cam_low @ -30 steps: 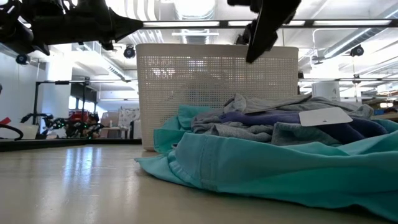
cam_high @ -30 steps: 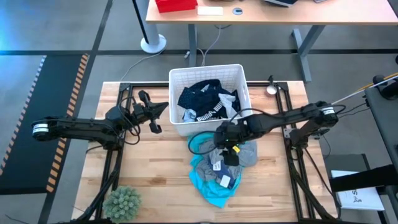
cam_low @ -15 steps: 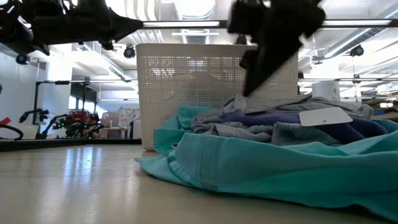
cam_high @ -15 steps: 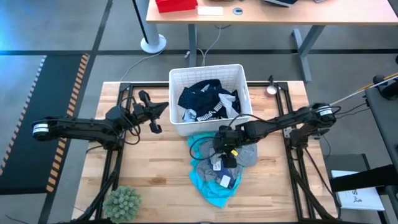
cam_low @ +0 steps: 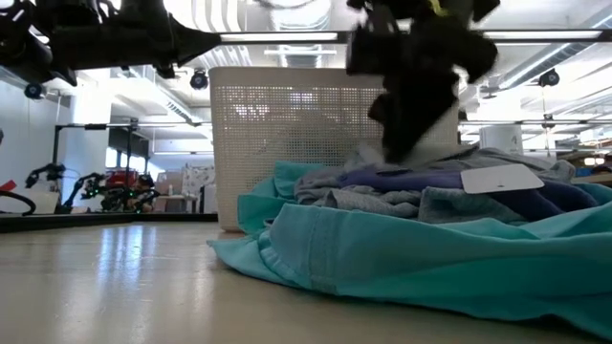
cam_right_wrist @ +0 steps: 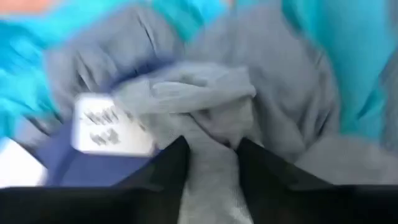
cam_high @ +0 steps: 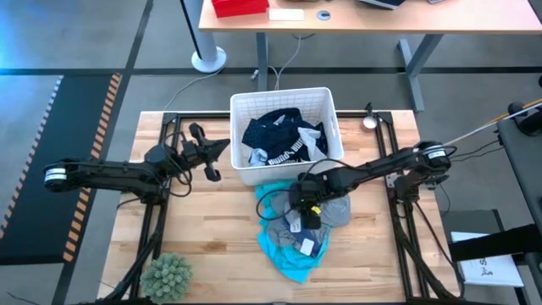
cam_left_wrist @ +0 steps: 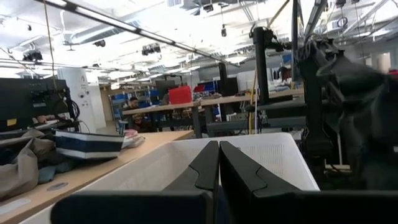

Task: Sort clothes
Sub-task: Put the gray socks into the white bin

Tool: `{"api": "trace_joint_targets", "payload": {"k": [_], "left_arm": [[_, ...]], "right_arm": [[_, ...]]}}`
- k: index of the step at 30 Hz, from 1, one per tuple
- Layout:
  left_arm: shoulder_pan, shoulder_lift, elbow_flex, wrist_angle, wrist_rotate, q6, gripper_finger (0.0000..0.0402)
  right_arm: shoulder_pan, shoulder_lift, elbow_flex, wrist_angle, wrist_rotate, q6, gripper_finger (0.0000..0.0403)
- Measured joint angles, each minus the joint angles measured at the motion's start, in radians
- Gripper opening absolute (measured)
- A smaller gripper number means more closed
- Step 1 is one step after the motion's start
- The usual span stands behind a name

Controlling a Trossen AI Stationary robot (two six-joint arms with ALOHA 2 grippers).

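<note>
A pile of clothes lies on the table in front of the white basket: a turquoise garment at the bottom, a grey garment and a blue one with a white tag on top. Navy patterned and striped clothes lie in the basket. My right gripper is open and down on the pile, over the grey garment. My left gripper is shut and empty, in the air at the basket's left side. My right gripper comes at the grey garment from above, pointing down. Its open fingers stand on either side of a raised fold of grey cloth on top of the pile. I cannot tell whether the fingers touch the cloth. The garment lies on the pile.
A fuzzy green ball sits at the table's near left corner. The basket stands at the far middle. Dark frame rails run along the table's left and right sides. Bare wood lies left of the pile.
My right gripper has gone down from above the pile onto the grey garment, shifting a little toward the table's near edge. The clothes have stayed in place.
</note>
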State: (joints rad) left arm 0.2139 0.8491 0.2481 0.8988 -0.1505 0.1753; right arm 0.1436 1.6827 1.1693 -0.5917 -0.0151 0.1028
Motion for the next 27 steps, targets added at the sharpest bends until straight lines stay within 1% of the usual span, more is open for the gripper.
{"api": "trace_joint_targets", "payload": {"k": [5,7,14,19,22,24,27], "left_arm": [[0.002,0.001,0.0,-0.001,0.0,0.0,0.0],[0.002,0.001,0.0,-0.001,0.0,0.0,0.0],[0.002,0.001,0.0,-0.001,0.0,0.0,0.0],[0.002,0.001,0.0,-0.002,0.0,0.0,0.0],[0.002,0.001,0.0,-0.002,0.0,0.0,0.0],[0.002,0.001,0.0,-0.002,0.0,0.0,0.0],[0.002,0.001,0.0,-0.002,0.0,0.0,0.0]], "right_arm": [[0.001,-0.019,0.096,-0.036,0.016,-0.038,0.0024],[0.003,-0.021,0.144,-0.061,0.018,-0.052,0.0008],[0.005,-0.024,0.335,-0.138,0.021,-0.081,0.0017],[0.007,-0.026,0.486,-0.167,0.085,-0.126,0.0008],[0.007,-0.026,0.585,-0.186,0.142,-0.168,0.0003],[0.007,-0.026,0.651,-0.212,0.199,-0.208,0.0002],[0.007,-0.026,0.748,-0.242,0.339,-0.27,0.0002]]}}
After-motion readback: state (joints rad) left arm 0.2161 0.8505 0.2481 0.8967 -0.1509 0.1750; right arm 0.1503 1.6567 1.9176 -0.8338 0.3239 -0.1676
